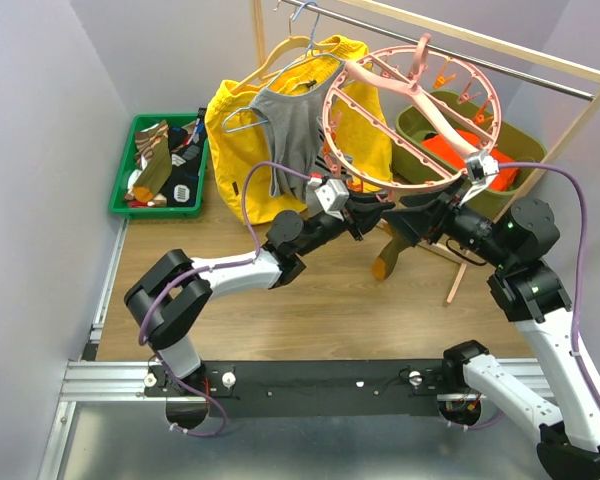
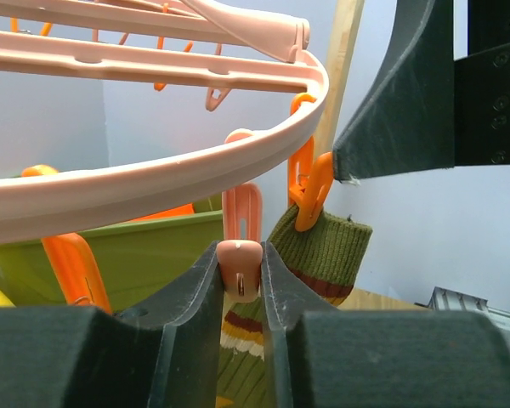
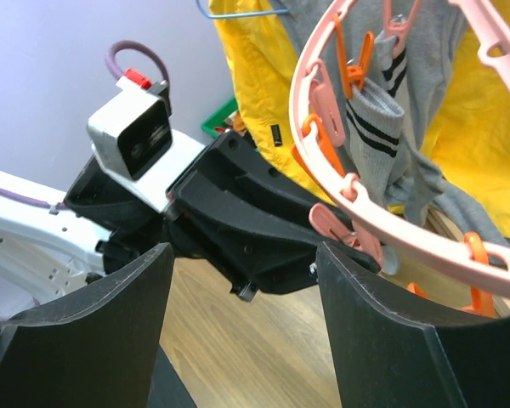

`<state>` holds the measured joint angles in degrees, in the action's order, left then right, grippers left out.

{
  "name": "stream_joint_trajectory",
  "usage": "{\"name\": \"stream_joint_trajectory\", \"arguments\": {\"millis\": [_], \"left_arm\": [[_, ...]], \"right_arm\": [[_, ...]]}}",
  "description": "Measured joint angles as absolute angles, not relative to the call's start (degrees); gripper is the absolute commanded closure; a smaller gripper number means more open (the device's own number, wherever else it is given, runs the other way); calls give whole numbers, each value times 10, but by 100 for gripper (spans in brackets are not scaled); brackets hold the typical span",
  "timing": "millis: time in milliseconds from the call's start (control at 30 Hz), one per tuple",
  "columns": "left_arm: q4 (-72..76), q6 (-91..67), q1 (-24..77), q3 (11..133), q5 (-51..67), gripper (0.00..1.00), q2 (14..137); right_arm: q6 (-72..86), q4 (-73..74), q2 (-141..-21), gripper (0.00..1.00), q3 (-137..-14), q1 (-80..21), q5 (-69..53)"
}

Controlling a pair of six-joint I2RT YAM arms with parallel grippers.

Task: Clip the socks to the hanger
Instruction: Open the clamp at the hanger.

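The pink hanger (image 1: 352, 72) hangs tilted from the rail, with pink and orange clips along its rim. My left gripper (image 1: 373, 203) is under its near rim. In the left wrist view it (image 2: 239, 257) is shut on a pink clip (image 2: 240, 274). Just to the right, an orange clip (image 2: 311, 194) holds the cuff of an olive sock (image 2: 333, 248), which hangs down with an orange toe (image 1: 384, 264). My right gripper (image 1: 404, 214) faces the left one; its jaws (image 3: 245, 255) are open and empty. A grey sock with black stripes (image 3: 376, 119) is clipped further along the ring (image 3: 425, 242).
A green basket (image 1: 127, 150) with several socks sits at the back left. A yellow jacket (image 1: 235, 125) and a grey shirt (image 1: 290, 130) hang behind the ring. An olive bin (image 1: 420, 128) with orange contents stands at the back right. Wooden rack posts (image 1: 580, 125) stand to the right.
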<state>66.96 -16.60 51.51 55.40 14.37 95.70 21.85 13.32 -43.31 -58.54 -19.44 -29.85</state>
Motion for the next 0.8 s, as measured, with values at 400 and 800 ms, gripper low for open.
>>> {"name": "stream_joint_trajectory", "arguments": {"millis": [400,800], "left_arm": [[570,-140,528,568,124,90,906],[413,-79,541,637,118,90,895]], "right_arm": [[208,154,-459,30,-599,-194,-259],[213,163,-476,32,-608,-194,-221]]}}
